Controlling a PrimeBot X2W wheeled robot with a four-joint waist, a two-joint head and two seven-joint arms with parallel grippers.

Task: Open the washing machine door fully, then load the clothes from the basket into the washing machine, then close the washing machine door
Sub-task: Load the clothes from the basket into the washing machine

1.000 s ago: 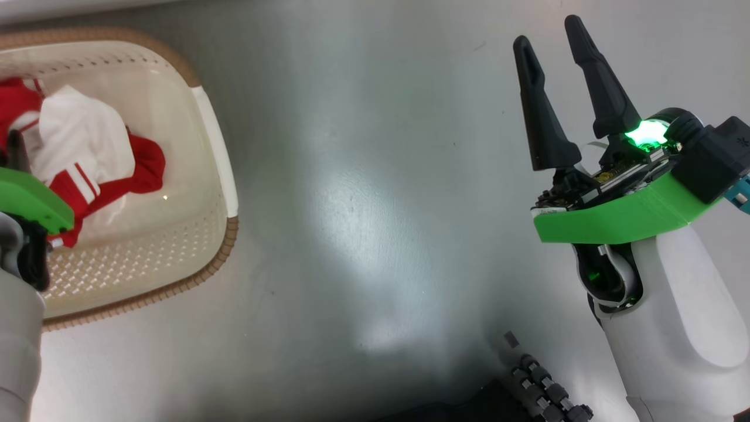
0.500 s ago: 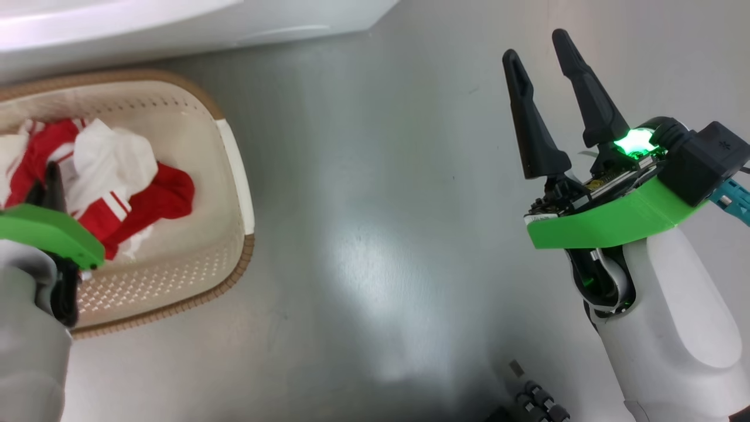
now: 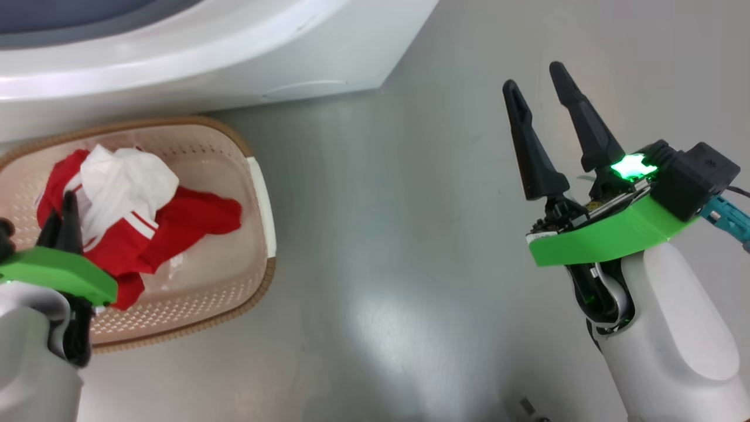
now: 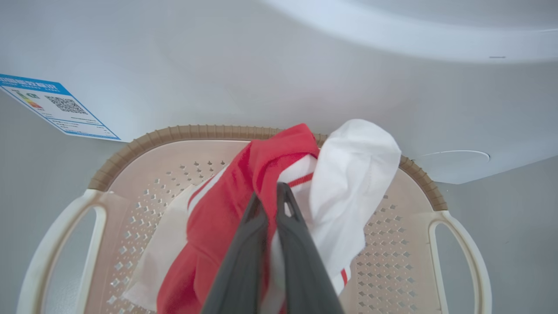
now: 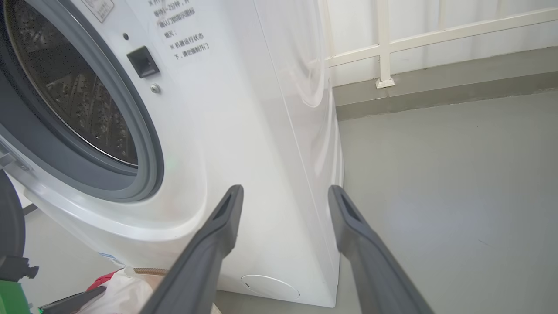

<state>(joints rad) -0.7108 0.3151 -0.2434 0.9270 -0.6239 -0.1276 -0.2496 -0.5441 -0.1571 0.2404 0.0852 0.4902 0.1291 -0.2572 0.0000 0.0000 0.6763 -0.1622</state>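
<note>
The cream basket (image 3: pixel 261 193) stands on the floor against the washing machine (image 3: pixel 234 58). In it lie the clothes (image 3: pixel 176 225), red fabric with white stripes and a white panel. My left gripper (image 3: pixel 61 210) reaches into the basket. In the left wrist view it (image 4: pixel 272 194) is shut on the red and white fabric (image 4: pixel 348 174), which is bunched up above the basket's bottom (image 4: pixel 392 244). My right gripper (image 3: pixel 533 79) hangs open over bare floor to the right, holding nothing. Its wrist view looks past the open fingers (image 5: pixel 218 235) at the steel drum (image 5: pixel 74 96) and grey gasket (image 5: pixel 146 144). The open door's edge shows at the left of that view.
The machine's front carries a blue energy sticker (image 4: pixel 56 107) and a round service flap (image 5: pixel 269 286). Grey floor (image 3: pixel 381 234) stretches between basket and right arm. A white railing (image 5: pixel 383 43) and a low kerb stand behind the machine's right side.
The head camera has tilted up, so the basket slid down and right and the machine's front came into view. The fabric in the left gripper looks more bunched and raised. The right gripper stays open.
</note>
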